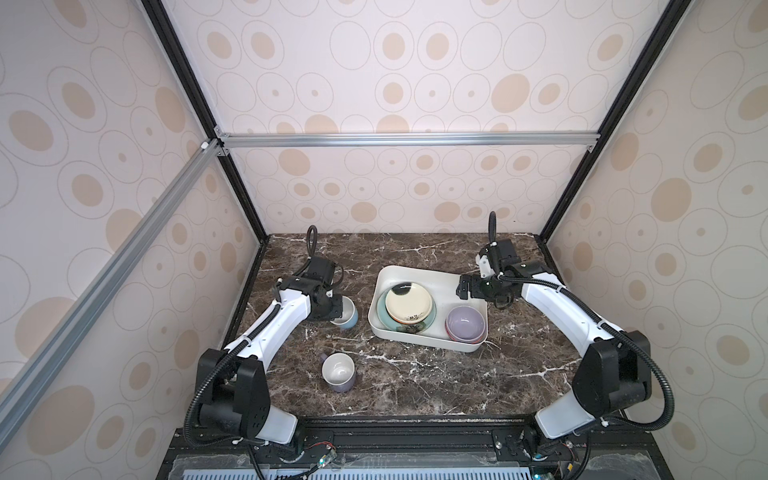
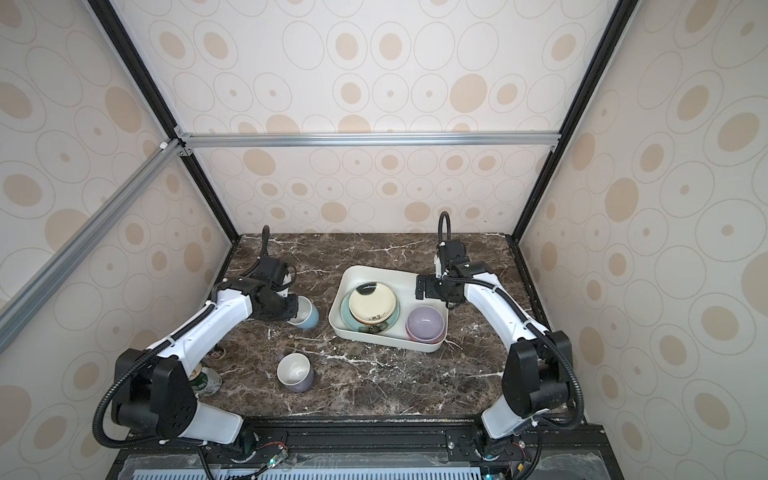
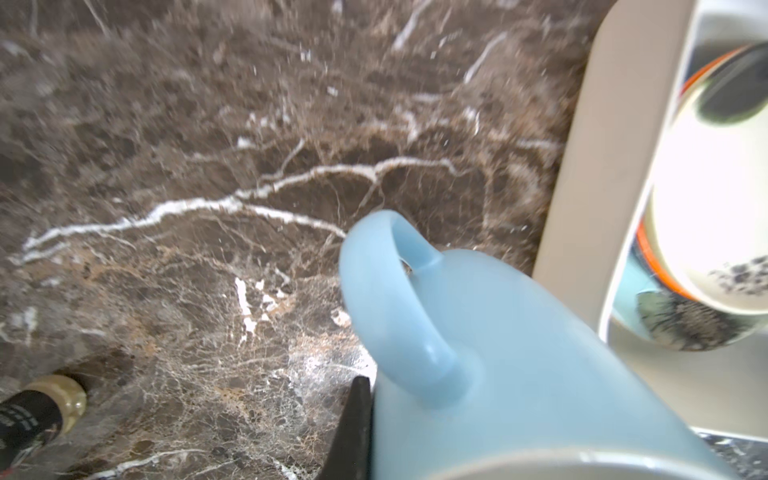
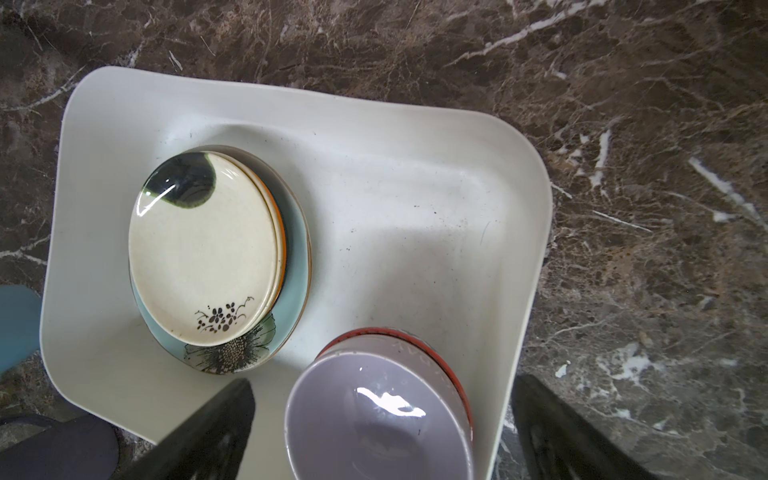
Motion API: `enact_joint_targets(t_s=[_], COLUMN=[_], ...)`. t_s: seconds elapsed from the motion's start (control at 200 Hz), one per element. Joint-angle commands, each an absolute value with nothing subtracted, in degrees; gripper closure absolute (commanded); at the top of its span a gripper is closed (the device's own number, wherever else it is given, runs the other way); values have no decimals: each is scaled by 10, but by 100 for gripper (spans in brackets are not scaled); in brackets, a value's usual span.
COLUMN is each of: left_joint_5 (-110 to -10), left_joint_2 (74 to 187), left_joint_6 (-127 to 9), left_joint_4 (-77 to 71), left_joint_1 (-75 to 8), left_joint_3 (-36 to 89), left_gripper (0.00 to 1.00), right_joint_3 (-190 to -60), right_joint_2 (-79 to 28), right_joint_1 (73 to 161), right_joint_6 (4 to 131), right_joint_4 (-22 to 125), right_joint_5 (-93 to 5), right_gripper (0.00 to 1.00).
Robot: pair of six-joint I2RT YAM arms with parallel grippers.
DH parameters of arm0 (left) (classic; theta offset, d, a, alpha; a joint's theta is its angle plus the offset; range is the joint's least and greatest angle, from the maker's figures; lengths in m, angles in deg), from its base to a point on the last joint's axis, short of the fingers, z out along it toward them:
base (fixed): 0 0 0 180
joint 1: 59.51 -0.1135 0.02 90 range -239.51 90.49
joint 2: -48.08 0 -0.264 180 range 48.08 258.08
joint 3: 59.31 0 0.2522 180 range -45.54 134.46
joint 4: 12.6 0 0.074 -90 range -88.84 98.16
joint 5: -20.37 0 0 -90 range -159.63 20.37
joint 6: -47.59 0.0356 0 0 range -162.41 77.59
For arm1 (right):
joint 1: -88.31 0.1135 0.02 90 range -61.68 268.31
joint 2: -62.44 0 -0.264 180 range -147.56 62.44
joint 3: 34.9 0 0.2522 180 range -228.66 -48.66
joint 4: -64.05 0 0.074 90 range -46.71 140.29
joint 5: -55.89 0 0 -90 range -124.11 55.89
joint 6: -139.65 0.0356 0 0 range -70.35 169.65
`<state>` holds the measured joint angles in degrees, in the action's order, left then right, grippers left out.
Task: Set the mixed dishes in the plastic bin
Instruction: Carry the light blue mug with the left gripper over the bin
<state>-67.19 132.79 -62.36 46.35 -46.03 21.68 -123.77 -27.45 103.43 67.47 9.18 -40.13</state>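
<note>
The white plastic bin (image 1: 419, 276) (image 2: 374, 274) (image 4: 395, 187) sits mid-table. Inside it the black-and-cream plate (image 1: 409, 305) (image 4: 203, 245) lies on the teal flower-painted plate (image 1: 384, 322) (image 4: 297, 257). A lavender bowl (image 1: 465, 324) (image 4: 378, 419), nested in a red-rimmed one, stands beside them. Left of the bin, my left gripper (image 1: 337, 311) is shut on the rim of the tilted light-blue mug (image 1: 349, 321) (image 2: 311, 318) (image 3: 498, 353). One finger (image 3: 353, 428) presses its outer wall by the handle; the other is hidden. The lavender-grey mug (image 1: 338, 372) (image 2: 295, 372) stands upright nearer the front. My right gripper (image 1: 463, 286) (image 4: 384, 380) hangs open over the bowl.
A green drink can (image 2: 205, 380) lies at the front left behind the left arm. A small dark jar (image 3: 37, 411) lies on the marble nearby. Patterned walls and black frame posts close the table at the sides and back.
</note>
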Motion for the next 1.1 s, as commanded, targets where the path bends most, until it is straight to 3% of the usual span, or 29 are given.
enact_joint_targets(t_s=[0.0, 0.41, 0.775, 1.095], left_joint_5=[-666, -636, -611, -575], left_joint_2=[1339, 1488, 1782, 1833], left_joint_6=[-612, -639, -653, -704], left_joint_4=[482, 492, 590, 523], left_joint_1=[-465, -415, -309, -260], left_joint_3=[291, 519, 926, 927], left_gripper=[100, 99, 97, 97], right_joint_3=[-1242, -1227, -1207, -1183], right_joint_2=[-273, -258, -214, -190], right_joint_1=[1038, 1036, 1007, 996], right_joint_6=[671, 665, 658, 659], right_joint_4=[91, 94, 78, 80], right_joint_5=[-392, -409, -384, -379], right_gripper=[0, 0, 0, 0])
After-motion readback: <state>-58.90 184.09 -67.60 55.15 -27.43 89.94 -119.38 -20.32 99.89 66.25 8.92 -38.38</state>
